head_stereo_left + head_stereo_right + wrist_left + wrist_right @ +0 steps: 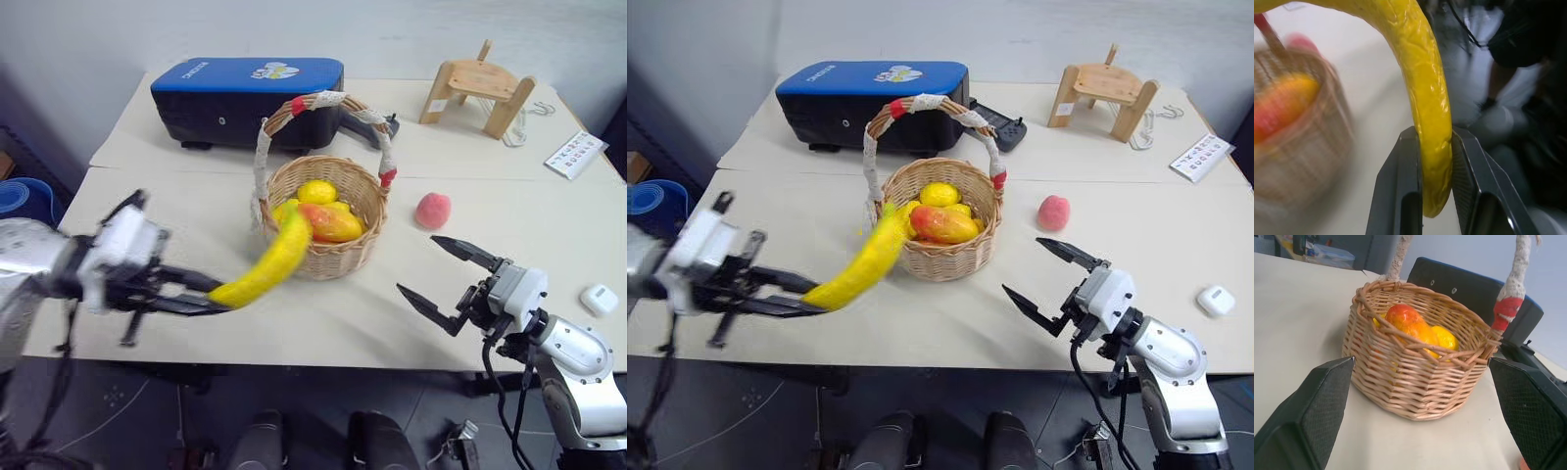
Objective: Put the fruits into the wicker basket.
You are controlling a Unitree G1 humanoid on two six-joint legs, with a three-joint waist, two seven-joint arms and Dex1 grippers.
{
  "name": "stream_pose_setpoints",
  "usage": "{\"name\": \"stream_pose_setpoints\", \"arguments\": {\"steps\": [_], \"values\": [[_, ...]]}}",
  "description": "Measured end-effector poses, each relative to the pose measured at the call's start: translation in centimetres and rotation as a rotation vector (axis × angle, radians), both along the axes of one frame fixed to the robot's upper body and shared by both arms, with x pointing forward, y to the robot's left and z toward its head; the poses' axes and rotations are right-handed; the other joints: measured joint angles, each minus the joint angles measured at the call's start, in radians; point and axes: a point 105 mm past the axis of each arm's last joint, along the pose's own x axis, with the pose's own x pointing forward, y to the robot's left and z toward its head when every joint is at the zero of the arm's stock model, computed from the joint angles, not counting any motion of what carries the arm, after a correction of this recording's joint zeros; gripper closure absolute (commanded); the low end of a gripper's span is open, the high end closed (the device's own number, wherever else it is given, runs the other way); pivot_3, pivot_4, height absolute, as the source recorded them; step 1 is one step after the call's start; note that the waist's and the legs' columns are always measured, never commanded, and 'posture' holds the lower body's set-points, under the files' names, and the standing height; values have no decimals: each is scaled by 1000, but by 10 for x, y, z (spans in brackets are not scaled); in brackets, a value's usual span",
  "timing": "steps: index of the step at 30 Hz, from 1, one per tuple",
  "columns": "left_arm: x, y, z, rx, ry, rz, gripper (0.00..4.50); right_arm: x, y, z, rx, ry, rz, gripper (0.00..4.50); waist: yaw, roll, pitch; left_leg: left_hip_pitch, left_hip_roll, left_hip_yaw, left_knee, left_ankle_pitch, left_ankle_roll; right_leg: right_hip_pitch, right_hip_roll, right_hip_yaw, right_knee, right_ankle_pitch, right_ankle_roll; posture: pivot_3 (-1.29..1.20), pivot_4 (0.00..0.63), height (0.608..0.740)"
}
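- Mid-carry: banana (266, 266) clamped by its lower end in the left gripper (196, 292), lifted off the table (549, 235), its free tip leaning over the near left rim of the wicker basket (338, 257).
- Right gripper (443, 284) gaping wide and holding nothing, hovering over the table's front edge on the right, facing the basket.
- Basket near the middle of the table, arched handle upright; inside, a mango (331, 222) and yellow pieces (316, 191).
- Peach (433, 210) on the table just right of the basket, apart from it, not yet collected.
- Next, by the look of it: swing the banana further over the rim, clear of the handle, then let go so that it drops in among the rest; peach to follow, probably by the right gripper.
- Count of fruit: one banana, one mango, one peach; yellow pieces at least two, exact number hard to tell.
- Also: one basket, one blue-topped case (245, 98) toward the far left corner, one wooden stool (477, 88) toward the far right corner, one small white case (599, 299) near the right edge.
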Motion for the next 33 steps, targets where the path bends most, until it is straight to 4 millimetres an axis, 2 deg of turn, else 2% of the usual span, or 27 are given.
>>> {"name": "stream_pose_setpoints", "arguments": {"steps": [3, 6, 8, 10, 11, 14, 18, 21, 24, 27, 29, 31, 33], "values": [[33, -25, 1, 17, -65, 89, 4040, 0, -2, 0, -2, -4, -17, 0, 1, 0, 0, 0, 0, 1, 1, 2, 0, 0, 2, 1, 0, 0, 0, 0, 150, 740], [70, -34, 5, 16, -93, 255, 4040, -3, -8, -5, -2, 11, -56, 0, 0, -1, 0, -1, 2, 1, 0, 2, 1, -1, 4, 1, -1, 0, 0, 0, 150, 740], [86, -31, 7, 27, -86, 335, 4040, -6, -14, -6, 0, 15, -88, 0, -3, -1, 0, -1, 2, 2, -1, 2, 1, -2, 4, 2, -2, 0, 0, 0, 150, 740], [89, -26, 2, 53, -52, 365, 3327, -9, -17, -8, 5, 17, -107, 0, -10, -1, 0, 0, 3, 2, -1, 2, 0, -2, 5, 2, -1, 0, 0, 0, 150, 740], [88, -26, -1, 69, -34, 358, 3113, -11, -17, -8, 6, 15, -110, 0, -10, -1, 0, -1, 3, 2, -1, 2, 0, -2, 5, 2, -2, 0, 0, 0, 150, 740], [86, -32, -3, 67, -22, 329, 2174, -15, -17, -10, 9, 10, -110, 0, -6, -1, 0, -1, 3, 1, 0, 2, 0, -2, 4, 2, -2, 0, 0, 0, 150, 740], [72, -40, 10, -11, -159, 169, 935, -19, -18, -12, 13, 3, -111, 0, -1, -1, 0, 0, 3, 2, 1, 2, 0, -1, 4, 3, -2, 0, 0, 0, 150, 740], [67, -19, 5, 0, -210, 134, 38, -19, -31, -13, 16, -2, -158, 0, -3, -1, 0, 1, 3, 2, 0, 2, 0, -1, 4, 3, -1, 0, 0, 0, 150, 740], [58, 3, -2, -39, -206, 116, 38, -23, -58, -21, 17, 26, -259, 0, -2, -1, 0, 0, 3, 2, 0, 2, 0, -1, 4, 2, -2, 0, 0, 0, 150, 740], [46, 24, 5, -131, -174, 142, 38, -32, -88, -31, 38, 73, -366, 0, 0, -1, 0, 0, 3, 1, 0, 1, 1, 0, 3, 2, -2, 0, 0, 0, 150, 740], [38, 42, 9, -221, -139, 206, 38, -41, -115, -40, 58, 117, -461, 0, 0, -1, 0, 1, 3, 1, 0, 1, 1, 1, 2, 2, -2, 0, 0, 0, 150, 740], [34, 63, 2, -284, -82, 317, 38, -52, -142, -52, 68, 163, -564, 0, -3, -1, 0, 2, 3, 1, -1, 1, 1, 1, 2, 2, -2, 0, 0, 0, 150, 740], [34, 76, -5, -333, -26, 406, 38, -58, -154, -61, 79, 199, -615, 0, -3, -1, 0, 2, 3, 0, -1, 1, 1, 1, 2, 3, -3, 0, 0, 0, 150, 740]]}}
